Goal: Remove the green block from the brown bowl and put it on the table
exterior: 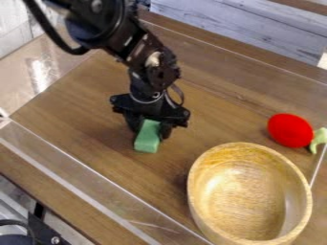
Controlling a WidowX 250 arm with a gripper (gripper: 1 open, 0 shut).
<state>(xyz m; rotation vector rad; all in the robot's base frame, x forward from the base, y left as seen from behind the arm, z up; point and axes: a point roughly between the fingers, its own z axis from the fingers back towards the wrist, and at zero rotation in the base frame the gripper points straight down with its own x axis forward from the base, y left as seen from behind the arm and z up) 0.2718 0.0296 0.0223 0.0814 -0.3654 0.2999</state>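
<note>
Table (79, 103): dark-brown wood grain, the widest thing in view, with clear edging along its near side. Pale grey wood-look planks beyond the far edge; a bright patch at the far left.

Robot arm (113, 31): black, reaching in from the upper left and angled down to the table, a dark cable looping off its upper part. No lettering I can make out on it.

Brown bowl (250, 194): round, light-brown wood, grain visible, thick rim. Lower right, upright, mouth up. Interior bare; no label or mark readable on the wall or rim.

Gripper (149, 124): black, fingers pointing down, well to the left of the bowl. Green block between or just under the fingertips; its upper end is hidden by them, so cannot tell whether it is gripped or the fingers stand loose about it.

Red round toy (290, 130) with a pale green stem (319, 137): on the table beyond the bowl, near its rim, apart from it. Plain surface, no writing seen.

Green block (148, 140): small, light green, outside the bowl, over the table or on it; contact underneath unclear. Visible face plain, no brand or print legible.
</note>
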